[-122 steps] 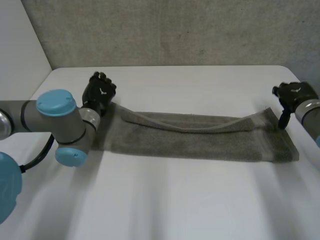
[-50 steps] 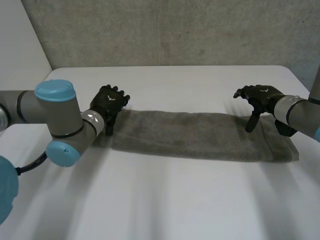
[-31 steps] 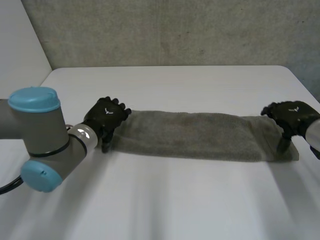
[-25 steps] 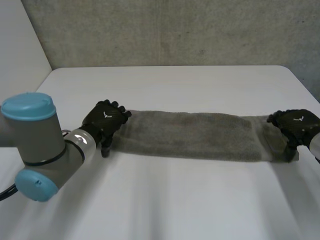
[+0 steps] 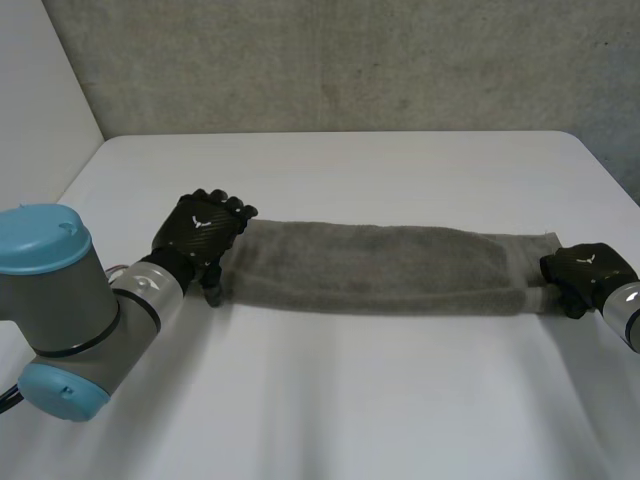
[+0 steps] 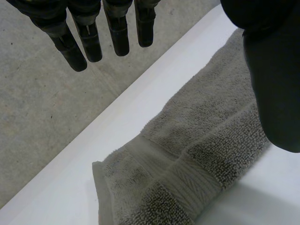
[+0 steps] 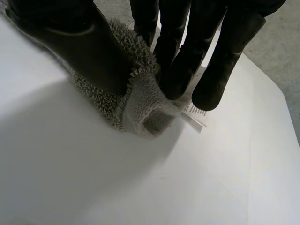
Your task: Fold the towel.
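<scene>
The grey towel (image 5: 380, 265) lies as a long, narrow folded strip across the middle of the white table (image 5: 340, 400). My left hand (image 5: 200, 232) is at the strip's left end, open. In the left wrist view its straight fingers (image 6: 89, 37) and thumb (image 6: 274, 84) stand apart above the towel's end (image 6: 187, 154) without gripping it. My right hand (image 5: 585, 272) is at the right end's near corner. In the right wrist view its fingers (image 7: 187, 47) and thumb pinch the bunched towel corner (image 7: 140, 103), lifted a little off the table.
A small white printed label (image 7: 197, 112) sticks out from under the pinched corner. The table's far edge (image 5: 340, 133) runs along a grey wall, and its right edge lies close beyond the right hand. White tabletop stretches in front of the towel.
The right hand swung from over the towel out to the near right corner and closed on it. The left arm drew back toward me, its hand staying open at the left end.
</scene>
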`<state>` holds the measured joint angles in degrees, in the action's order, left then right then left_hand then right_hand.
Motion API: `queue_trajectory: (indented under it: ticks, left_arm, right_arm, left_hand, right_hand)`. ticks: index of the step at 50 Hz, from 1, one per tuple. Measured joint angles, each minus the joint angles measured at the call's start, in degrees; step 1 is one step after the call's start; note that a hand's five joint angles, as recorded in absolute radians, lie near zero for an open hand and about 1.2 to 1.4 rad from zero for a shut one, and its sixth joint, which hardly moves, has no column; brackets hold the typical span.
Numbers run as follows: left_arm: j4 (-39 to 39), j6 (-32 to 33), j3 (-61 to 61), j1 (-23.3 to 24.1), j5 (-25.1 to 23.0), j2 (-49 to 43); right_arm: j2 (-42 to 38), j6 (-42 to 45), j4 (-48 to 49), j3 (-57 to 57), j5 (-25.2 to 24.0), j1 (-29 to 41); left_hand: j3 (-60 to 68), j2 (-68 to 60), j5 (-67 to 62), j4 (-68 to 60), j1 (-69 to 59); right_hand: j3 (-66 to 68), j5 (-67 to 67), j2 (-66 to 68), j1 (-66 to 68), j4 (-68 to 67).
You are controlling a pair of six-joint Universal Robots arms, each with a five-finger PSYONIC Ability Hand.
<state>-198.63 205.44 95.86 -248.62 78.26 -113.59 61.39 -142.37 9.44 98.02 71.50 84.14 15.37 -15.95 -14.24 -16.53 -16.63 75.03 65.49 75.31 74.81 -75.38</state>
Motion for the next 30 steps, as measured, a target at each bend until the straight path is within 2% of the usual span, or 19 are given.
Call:
queue_trajectory:
  ticks: [14,22,27,30]
  left_arm:
    - [0.1,0.1,0.2,-0.2,0.2,0.6]
    - [0.0,-0.3,2.2,-2.2,0.4,5.1]
    - [-0.6,-2.4,2.5,-3.8,0.5,7.7]
    - [-1.1,-4.4,2.1,-4.7,0.6,8.7]
  right_arm:
    - [-0.7,1.4,-0.5,-4.2,3.4,-4.8]
    - [1.4,11.0,-1.4,-9.3,7.2,-10.1]
    - [3.3,13.9,-1.8,-13.6,7.8,-7.1]
    - [4.1,13.3,-1.8,-17.0,7.9,-1.9]
  left_hand:
    - [0.0,0.1,0.0,0.0,0.0]
    - [-0.9,1.0,1.0,1.1,0.7]
    - [-1.1,1.0,1.1,1.1,0.7]
    - [-1.1,1.0,1.1,1.1,0.7]
  right_hand:
    - [1.3,0.7,0.1,0.2,-1.3]
    - [1.6,0.7,0.1,0.3,-1.3]
    - [1.9,0.7,0.1,0.3,-1.3]
    - [1.9,0.7,0.1,0.4,-1.3]
